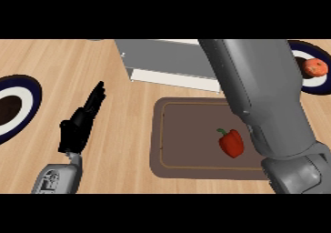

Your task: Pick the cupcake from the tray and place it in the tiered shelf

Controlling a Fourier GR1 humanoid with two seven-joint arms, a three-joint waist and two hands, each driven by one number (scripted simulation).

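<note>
1. Head view, left side: the left hand (81, 123) sits at about 9 o'clock on the wooden counter (128, 150), fingers straight and relaxed, holding nothing.
2. Right forearm (262, 91) runs from 5 o'clock up to 12, reaching over the grey tiered shelf (161, 63). Its hand is out of sight, so can't tell what the fingers are doing.
3. Brown tray (188, 136) sits just right of center with a red bell pepper (231, 143) on it.
4. Cupcake: can't spot it anywhere.
5. Blue-rimmed plate (14, 109) at 9 o'clock; another plate (319, 86) at 2 o'clock carries a reddish-orange fruit (315, 67).
</note>
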